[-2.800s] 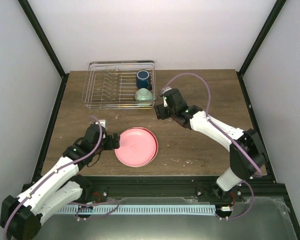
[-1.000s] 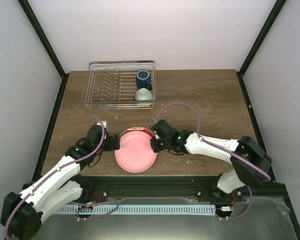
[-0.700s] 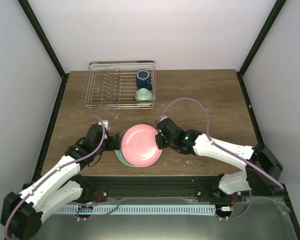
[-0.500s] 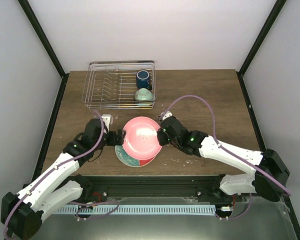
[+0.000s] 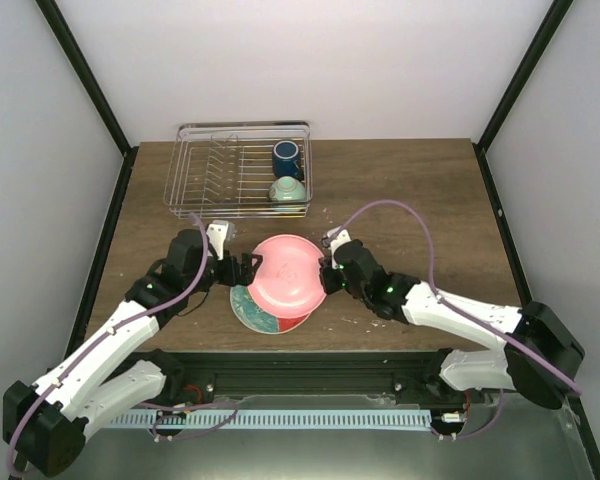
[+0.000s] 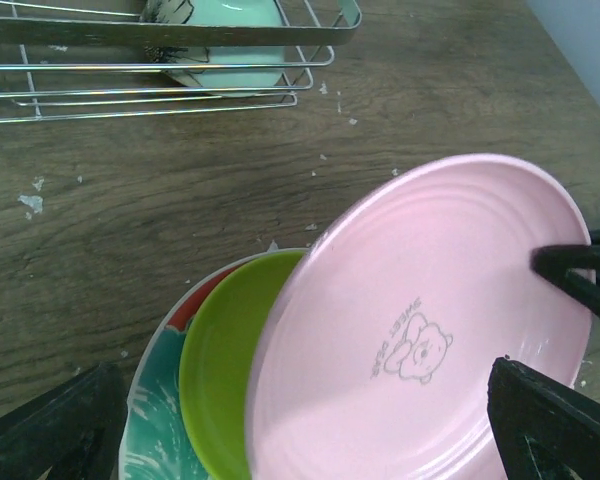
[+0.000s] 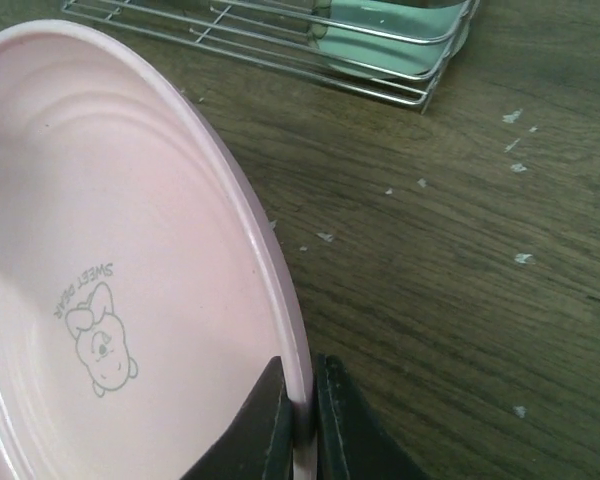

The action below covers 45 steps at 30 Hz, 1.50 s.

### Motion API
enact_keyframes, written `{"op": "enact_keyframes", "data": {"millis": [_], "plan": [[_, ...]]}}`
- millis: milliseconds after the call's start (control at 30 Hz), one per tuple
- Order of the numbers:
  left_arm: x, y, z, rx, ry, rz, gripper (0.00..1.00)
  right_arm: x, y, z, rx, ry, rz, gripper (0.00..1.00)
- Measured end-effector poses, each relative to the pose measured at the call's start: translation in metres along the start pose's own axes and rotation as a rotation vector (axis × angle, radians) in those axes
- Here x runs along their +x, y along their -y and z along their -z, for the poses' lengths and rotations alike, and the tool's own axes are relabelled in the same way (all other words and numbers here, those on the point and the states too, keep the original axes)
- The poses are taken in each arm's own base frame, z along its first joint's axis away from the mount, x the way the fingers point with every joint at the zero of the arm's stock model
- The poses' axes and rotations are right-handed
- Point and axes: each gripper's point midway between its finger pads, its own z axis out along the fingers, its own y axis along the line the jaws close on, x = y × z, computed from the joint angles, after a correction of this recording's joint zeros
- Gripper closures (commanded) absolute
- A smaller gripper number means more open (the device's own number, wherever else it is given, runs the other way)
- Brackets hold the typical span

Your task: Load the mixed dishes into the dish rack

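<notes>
**Pink plate in right claw, rack slot next**

The pink plate [image 5: 288,272] is clamped at its 3 o'clock rim by the right claw [image 5: 325,275], jaws pressed together on the thin edge. The plate is held tilted above the stack and clear of the desk [image 5: 410,200]. The left claw [image 5: 246,270] is parked just beside the plate's 9 o'clock rim with jaws wide apart and nothing gripped; contact with the plate cannot be confirmed.

Step judged: transfer of the first plate to the dish rack [image 5: 242,125], which sits at 11 o'clock from the stack. The dark blue cup [image 5: 287,158] and the small pale mint-green bowl [image 5: 287,190] are already loaded at the rack's 3 o'clock end. The tine slots toward 9 o'clock are unfilled.

Next move, as judged: the plate is to be carried toward 11 o'clock, turned more upright and lowered between two tines. Edge alignment with the slot is needed, since a one-sided rim pinch may let the plate swing.

Left on the desk: the smaller lime-green plate [image 6: 215,370] stacked on the red-and-teal floral plate [image 5: 255,312], under the pink one.

In the way: the bowl and cup near the rack's closest corner, the front rack wire, and the left claw close by. Small crumbs are scattered on the wood.
</notes>
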Motion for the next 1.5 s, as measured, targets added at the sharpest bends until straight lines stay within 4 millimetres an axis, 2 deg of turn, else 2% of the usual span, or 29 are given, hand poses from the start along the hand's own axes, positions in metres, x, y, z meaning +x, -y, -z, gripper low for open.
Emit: {"op": "enact_keyframes", "data": {"millis": [100,233,367,467,500,600,667,767,933,1133,1233,1400,1500], "plan": [[0.0,0.002,0.0,0.011,0.001,-0.014,0.0,-0.003,0.014,0.003,-0.012,0.042,-0.017,0.99],[0.003,0.005,-0.004,0.034,-0.019,-0.028,0.0,-0.02,0.023,0.016,-0.048,0.136,-0.036,0.99],[0.009,0.014,-0.011,0.087,-0.058,-0.046,0.0,-0.039,0.01,0.033,-0.14,0.224,-0.026,0.99],[0.008,0.025,-0.013,0.153,-0.06,-0.06,0.01,-0.046,0.0,0.041,-0.197,0.257,-0.014,0.99],[0.007,0.03,-0.012,0.18,-0.056,-0.065,0.07,-0.047,-0.002,0.042,-0.21,0.265,-0.009,0.99],[0.003,0.044,-0.009,0.259,-0.044,-0.08,0.41,-0.045,-0.005,0.043,-0.234,0.269,-0.003,0.99],[0.002,0.051,-0.008,0.298,-0.041,-0.094,0.58,-0.04,-0.005,0.042,-0.237,0.26,0.001,0.99],[0.004,0.056,-0.006,0.329,-0.047,-0.095,0.7,-0.035,-0.004,0.04,-0.234,0.249,0.006,0.99],[0.007,0.056,-0.005,0.34,-0.054,-0.1,0.79,-0.034,-0.002,0.04,-0.226,0.253,0.018,0.98],[0.005,0.055,-0.001,0.336,-0.042,-0.108,0.99,-0.038,-0.003,0.041,-0.233,0.273,0.03,0.89],[0.006,0.056,0.0,0.34,-0.044,-0.102,1.0,-0.037,-0.002,0.037,-0.227,0.27,0.037,0.82],[0.009,0.054,0.0,0.328,-0.057,-0.085,1.0,-0.035,0.001,0.032,-0.208,0.258,0.041,0.58],[0.011,0.052,0.002,0.313,-0.063,-0.081,1.0,-0.034,0.004,0.032,-0.193,0.251,0.041,0.49]]}}
